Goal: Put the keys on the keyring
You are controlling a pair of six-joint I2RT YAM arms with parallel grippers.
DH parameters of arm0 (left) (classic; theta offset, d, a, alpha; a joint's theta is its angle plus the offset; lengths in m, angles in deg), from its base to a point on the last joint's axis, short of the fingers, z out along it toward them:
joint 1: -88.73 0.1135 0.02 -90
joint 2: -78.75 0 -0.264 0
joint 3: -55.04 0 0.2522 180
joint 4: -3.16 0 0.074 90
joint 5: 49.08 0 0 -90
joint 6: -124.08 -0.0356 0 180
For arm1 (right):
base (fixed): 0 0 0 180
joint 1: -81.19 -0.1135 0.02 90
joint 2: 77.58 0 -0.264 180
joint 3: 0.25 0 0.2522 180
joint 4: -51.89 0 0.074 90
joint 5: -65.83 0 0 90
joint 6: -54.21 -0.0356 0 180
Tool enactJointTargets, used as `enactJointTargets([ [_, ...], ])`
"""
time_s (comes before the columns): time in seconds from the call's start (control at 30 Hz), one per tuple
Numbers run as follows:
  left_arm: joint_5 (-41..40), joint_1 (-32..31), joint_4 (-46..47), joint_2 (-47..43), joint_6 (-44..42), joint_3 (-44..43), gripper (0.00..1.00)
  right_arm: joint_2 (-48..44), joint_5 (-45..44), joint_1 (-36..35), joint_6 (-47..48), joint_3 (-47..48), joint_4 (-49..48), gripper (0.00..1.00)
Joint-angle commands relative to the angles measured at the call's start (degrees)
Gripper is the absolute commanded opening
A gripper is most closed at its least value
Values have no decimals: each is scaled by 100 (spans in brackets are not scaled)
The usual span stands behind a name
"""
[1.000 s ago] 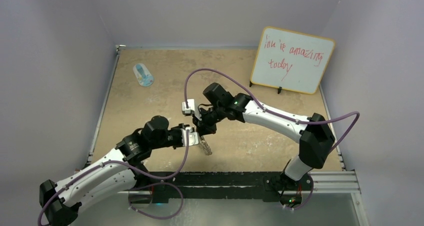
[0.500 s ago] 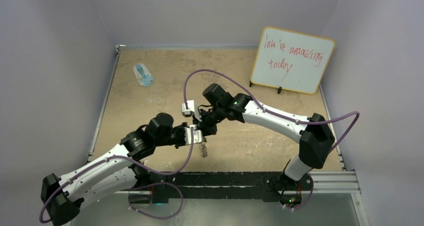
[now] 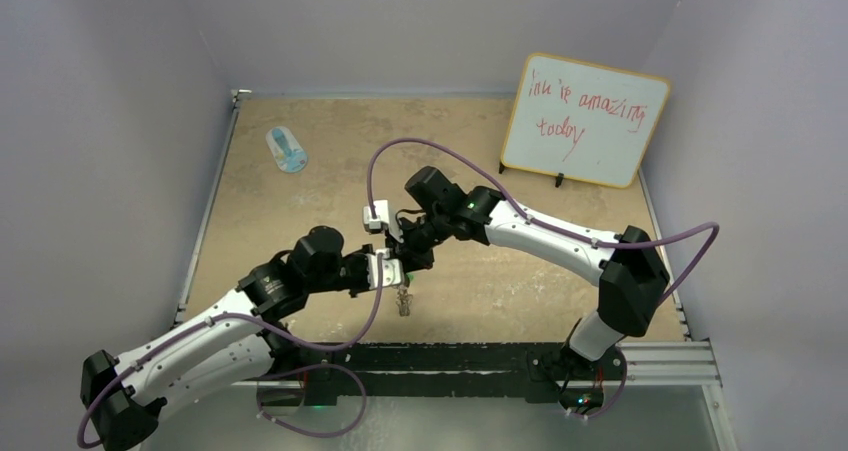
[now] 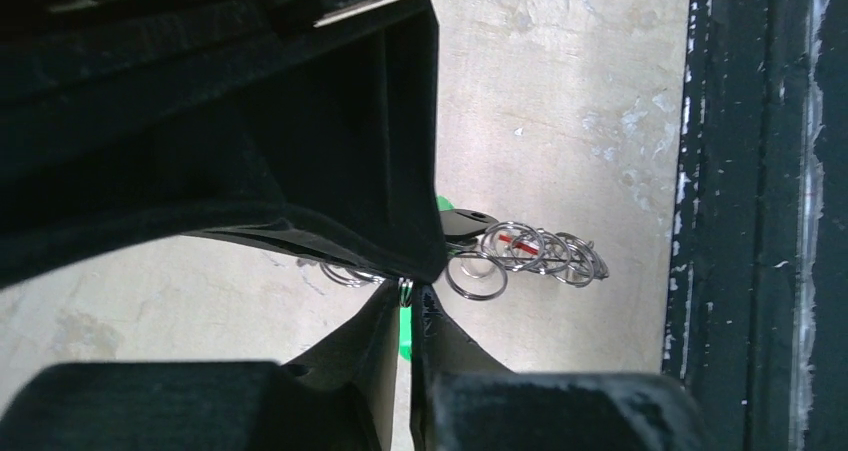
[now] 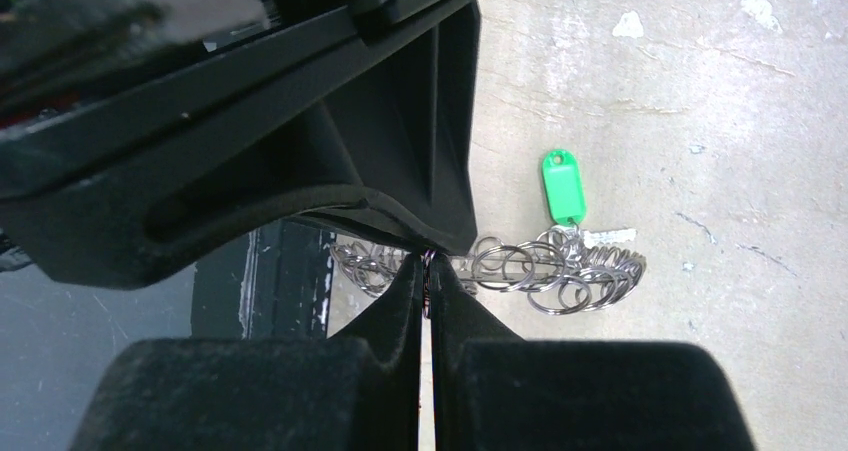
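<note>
Shows left gripper (image 4: 408,296) and right gripper (image 5: 428,266) clenched on keyring (image 5: 505,261), mid near edge of bench (image 3: 300,211); green-tagged key (image 5: 562,186) seemingly attached, red-tagged key (image 4: 518,241) undetermined.

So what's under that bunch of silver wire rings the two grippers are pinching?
Only the speckled beige tabletop shows below the silver wire rings; a green plastic tag shows beside them. The black fingers cover the rest.
</note>
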Motion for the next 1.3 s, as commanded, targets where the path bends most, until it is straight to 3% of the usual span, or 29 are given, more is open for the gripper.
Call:
enactJointTargets([
  [0.0,274,-9,596,-93,35,-27,0,27,78,-52,81,227,-83,0],
  [0.2,449,-9,826,49,302,46,0,-91,-47,-45,-114,79,-288,2],
  [0.4,327,-10,1332,-135,684,310,0,-697,-57,302,-493,-499,-1163,32],
  [0.57,251,-9,2267,-515,1132,793,0,-1381,105,668,-830,-1217,-2058,44],
  [0.8,226,-12,3404,-970,1506,1514,0,-1560,252,752,-957,-1561,-2312,41],
  [1.27,133,-11,3447,-885,1545,1621,0,-1344,449,752,-750,-1502,-1981,38],
])
